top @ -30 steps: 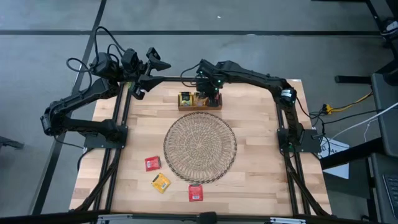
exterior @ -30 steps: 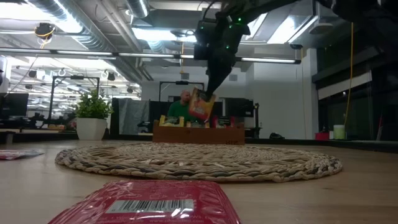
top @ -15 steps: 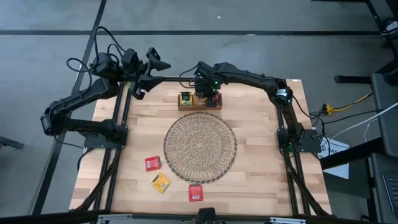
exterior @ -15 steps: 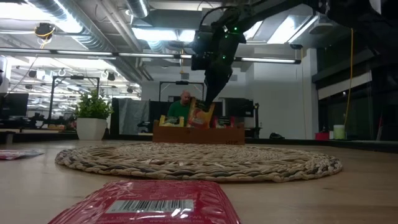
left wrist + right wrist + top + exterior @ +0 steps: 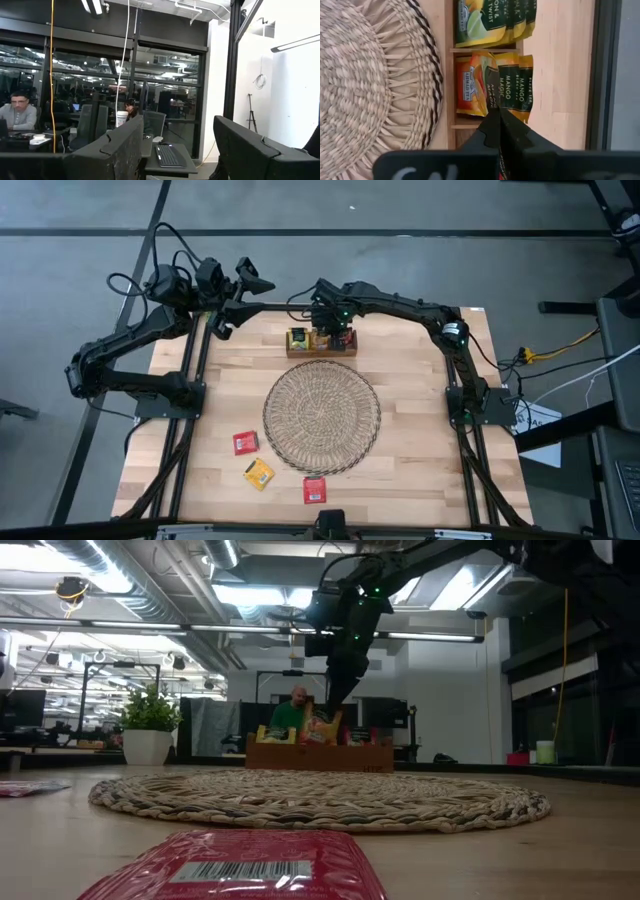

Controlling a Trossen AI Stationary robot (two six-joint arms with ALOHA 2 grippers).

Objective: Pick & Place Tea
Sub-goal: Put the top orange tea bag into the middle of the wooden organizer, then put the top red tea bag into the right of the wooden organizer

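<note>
A low wooden box at the far middle of the table holds standing tea sachets, yellow-green ones in one compartment and orange ones in the compartment beside it. My right gripper stands over the box, shut on an orange-red sachet whose lower part is behind the box wall. Three loose sachets lie flat on the near left table: red, yellow, red. My left gripper waits open, raised past the table's far left corner. My right gripper pinches the sachet's upper edge between its two fingers, coming from above and pointing steeply down. The sachet hangs below the fingertips, its printed face seen at a slant in the wrist view. Its lower part is down in the box's compartment of orange sachets; whether it rests on the bottom is hidden by the wall.
A round wicker mat fills the table's middle, just in front of the box. A potted plant and a person at a desk show in the room beyond the far edge. Bare wood lies to the right of the mat.
My right gripper has gone down toward the box, still shut on the sachet. The sachet hung clear above the box wall a second ago; now its lower part has sunk behind the wall among the other sachets.
</note>
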